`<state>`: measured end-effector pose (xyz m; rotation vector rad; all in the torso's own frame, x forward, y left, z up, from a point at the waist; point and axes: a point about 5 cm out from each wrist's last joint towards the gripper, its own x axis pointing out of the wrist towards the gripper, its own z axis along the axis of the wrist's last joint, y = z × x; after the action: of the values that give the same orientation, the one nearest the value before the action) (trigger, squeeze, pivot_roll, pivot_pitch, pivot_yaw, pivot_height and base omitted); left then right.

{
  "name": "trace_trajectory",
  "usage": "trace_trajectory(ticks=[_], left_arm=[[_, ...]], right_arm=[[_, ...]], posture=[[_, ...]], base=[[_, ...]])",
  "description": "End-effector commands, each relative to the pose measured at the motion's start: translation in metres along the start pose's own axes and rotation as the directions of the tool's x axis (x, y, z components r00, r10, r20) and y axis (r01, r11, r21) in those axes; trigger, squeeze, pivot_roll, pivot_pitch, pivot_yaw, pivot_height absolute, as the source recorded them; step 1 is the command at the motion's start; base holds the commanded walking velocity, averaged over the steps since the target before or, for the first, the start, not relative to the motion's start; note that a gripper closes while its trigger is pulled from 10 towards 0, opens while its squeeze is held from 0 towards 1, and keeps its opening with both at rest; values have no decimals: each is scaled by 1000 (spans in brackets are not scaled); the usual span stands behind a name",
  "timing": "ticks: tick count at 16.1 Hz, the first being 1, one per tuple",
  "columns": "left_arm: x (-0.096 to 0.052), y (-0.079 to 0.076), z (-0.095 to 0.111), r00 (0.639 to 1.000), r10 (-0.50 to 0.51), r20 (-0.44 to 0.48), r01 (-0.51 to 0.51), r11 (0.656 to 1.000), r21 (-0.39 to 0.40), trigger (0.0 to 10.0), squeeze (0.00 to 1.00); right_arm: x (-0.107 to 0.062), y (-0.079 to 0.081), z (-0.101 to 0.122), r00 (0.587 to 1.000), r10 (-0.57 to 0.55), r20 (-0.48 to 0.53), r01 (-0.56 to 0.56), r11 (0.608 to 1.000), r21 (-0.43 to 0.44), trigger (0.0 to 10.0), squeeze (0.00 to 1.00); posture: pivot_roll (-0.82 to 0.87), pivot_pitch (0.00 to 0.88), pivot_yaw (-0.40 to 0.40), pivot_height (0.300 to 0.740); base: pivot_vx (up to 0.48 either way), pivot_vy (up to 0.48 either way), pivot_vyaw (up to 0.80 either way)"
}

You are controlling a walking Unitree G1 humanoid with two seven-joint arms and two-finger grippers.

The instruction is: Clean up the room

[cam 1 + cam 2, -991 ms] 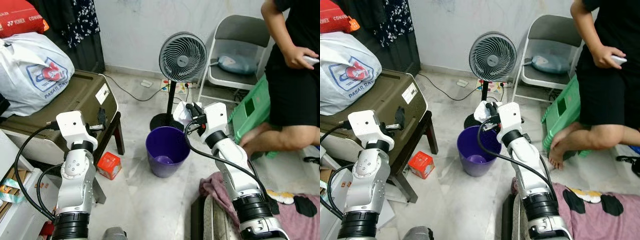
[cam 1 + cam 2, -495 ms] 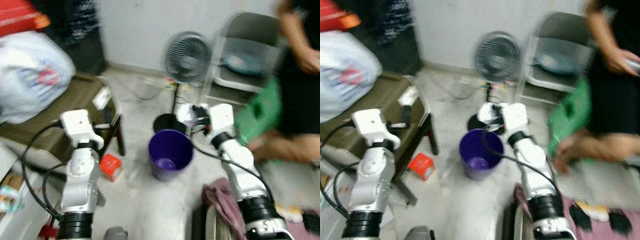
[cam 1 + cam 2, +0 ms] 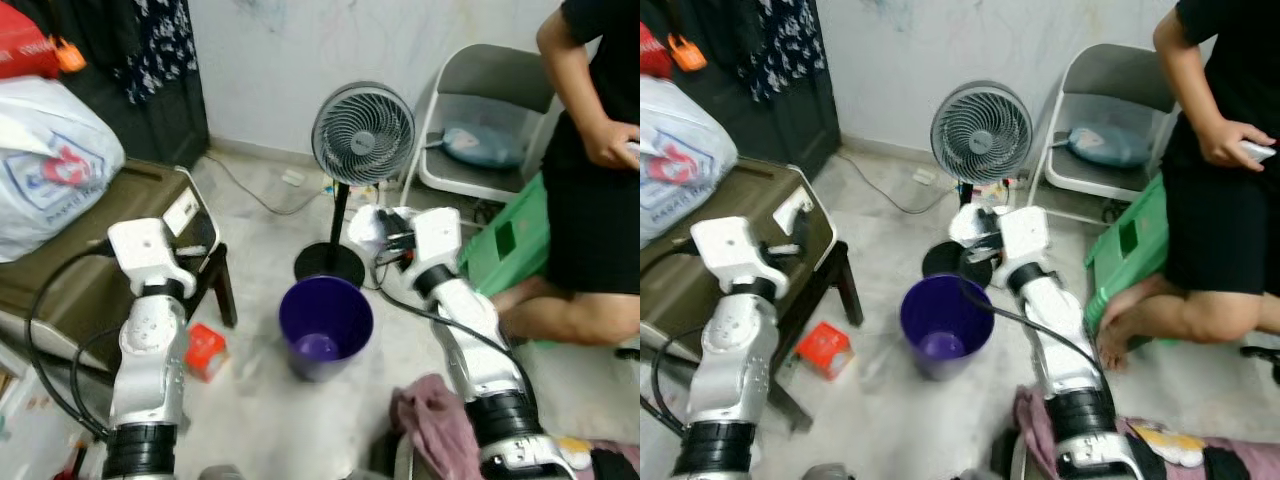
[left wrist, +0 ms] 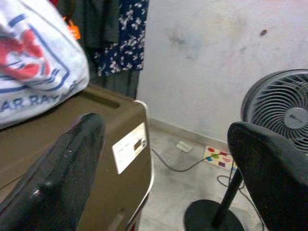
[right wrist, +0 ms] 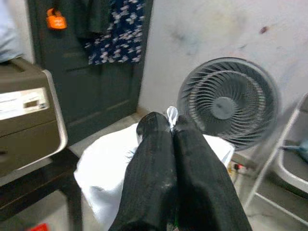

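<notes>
One white wad (image 5: pixel 110 178) pinched in the right gripper (image 3: pixel 385 228) hangs beyond the purple bin (image 3: pixel 325 325); releasing here could miss.

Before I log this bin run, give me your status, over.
Right tool shut on white wad, held beyond purple bin's far rim. Left tool open, idle by brown case. Fan stands behind bin; person seated right.

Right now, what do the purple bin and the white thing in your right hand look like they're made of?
The purple bin looks like moulded plastic: smooth walls, even colour, slight sheen. The white wad pinched in the right hand seems to be tissue or thin soft plastic: it crumples and drapes in loose folds, but I can't settle which.
</notes>
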<state>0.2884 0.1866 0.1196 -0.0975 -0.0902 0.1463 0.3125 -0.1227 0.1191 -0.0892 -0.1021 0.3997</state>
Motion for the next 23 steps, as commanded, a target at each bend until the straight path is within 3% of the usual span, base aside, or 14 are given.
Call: trace_trajectory(ticks=[1, 6, 12, 16, 20, 23], left_arm=[[0, 0, -1, 1000, 7, -8, -7, 1000, 7, 10000, 0], [0, -1, 0, 1000, -5, -8, 5, 1000, 3, 10000, 0], [0, -2, 2, 1000, -22, 6, 22, 1000, -1, 10000, 0], [0, -2, 2, 1000, -19, 2, 19, 1000, -4, 10000, 0], [1, -2, 2, 1000, -22, 6, 22, 1000, 0, 10000, 0], [0, -3, 2, 1000, -27, 12, 27, 1000, 2, 10000, 0]], right_arm=[[0, -1, 6, 1000, 10, 26, -10, 1000, -24, 10000, 0], [0, -2, 5, 1000, 2, 21, -2, 1000, -19, 10000, 0], [1, -5, 4, 1000, -26, 7, 26, 1000, 1, 10000, 0], [2, -6, 4, 999, -31, 7, 31, 999, 6, 10000, 0], [2, -6, 5, 1000, -30, 10, 30, 1000, 4, 10000, 0], [2, -5, 5, 1000, -23, 12, 23, 1000, -4, 10000, 0]], posture=[[44, 0, -84, 740], [44, 0, -84, 740], [42, 0, -84, 740], [41, 0, -82, 740], [40, 0, -82, 740], [40, 0, -82, 740]], base=[[0, 0, 800], [0, 0, 659], [92, 0, 0], [131, 0, -689], [0, 0, 0], [355, 0, 0]])
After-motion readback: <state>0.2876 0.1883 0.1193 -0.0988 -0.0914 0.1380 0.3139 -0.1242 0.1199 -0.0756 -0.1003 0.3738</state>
